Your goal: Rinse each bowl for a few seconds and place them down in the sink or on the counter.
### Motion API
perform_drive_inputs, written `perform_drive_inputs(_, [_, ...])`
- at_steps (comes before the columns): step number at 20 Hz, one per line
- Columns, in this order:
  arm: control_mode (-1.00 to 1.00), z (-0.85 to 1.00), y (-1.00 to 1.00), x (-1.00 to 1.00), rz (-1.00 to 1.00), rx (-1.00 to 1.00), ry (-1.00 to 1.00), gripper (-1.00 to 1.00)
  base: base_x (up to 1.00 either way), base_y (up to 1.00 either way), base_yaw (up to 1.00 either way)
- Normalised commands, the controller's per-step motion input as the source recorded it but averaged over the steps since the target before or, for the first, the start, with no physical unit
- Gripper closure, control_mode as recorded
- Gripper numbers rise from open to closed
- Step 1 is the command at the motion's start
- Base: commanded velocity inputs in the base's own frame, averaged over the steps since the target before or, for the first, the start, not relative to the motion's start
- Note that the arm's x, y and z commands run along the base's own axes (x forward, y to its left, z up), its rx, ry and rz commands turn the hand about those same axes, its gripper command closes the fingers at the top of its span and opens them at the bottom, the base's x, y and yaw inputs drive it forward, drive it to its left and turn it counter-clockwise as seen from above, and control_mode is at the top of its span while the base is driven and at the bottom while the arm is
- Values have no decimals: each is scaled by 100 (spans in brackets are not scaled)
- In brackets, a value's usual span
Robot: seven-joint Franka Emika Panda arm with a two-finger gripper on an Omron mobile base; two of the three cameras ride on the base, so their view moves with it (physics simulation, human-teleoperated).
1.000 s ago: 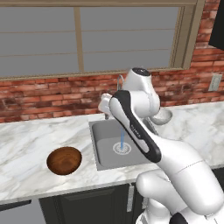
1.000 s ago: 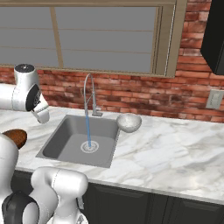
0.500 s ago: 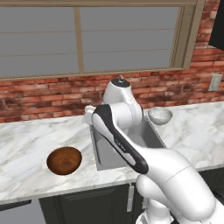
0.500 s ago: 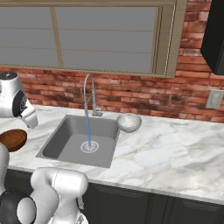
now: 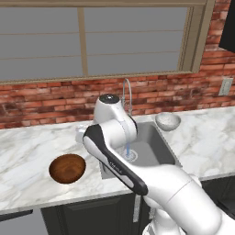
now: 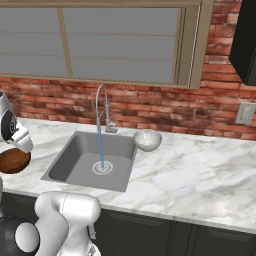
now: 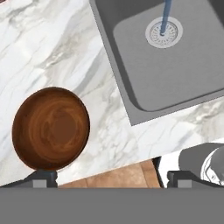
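The dark reddish-brown bowl sits upright on the white marble counter, left of the sink. The pale grey-white bowl rests on the counter at the sink's back right corner. My gripper hangs open and holds nothing, above the counter's front edge between the brown bowl and the sink. One fingertip lies just below the brown bowl's rim. Water runs from the faucet onto the drain.
A brick wall and a window stand behind the counter. A wall outlet is at the back right. Broad bare marble stretches right of the sink. The counter's front edge drops to dark cabinets.
My arm has swung left from above the sink to over the counter beside the brown bowl. Both bowls stay where they were, and the water keeps running.
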Motion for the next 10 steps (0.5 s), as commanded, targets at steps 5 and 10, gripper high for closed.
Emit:
perform_drive_inputs(5, [-100, -23, 12, -12, 8, 0, 0, -100, 0, 0, 0])
perform_drive_inputs(10, [-100, -23, 10, -1, 7, 0, 0, -100, 0, 0, 0])
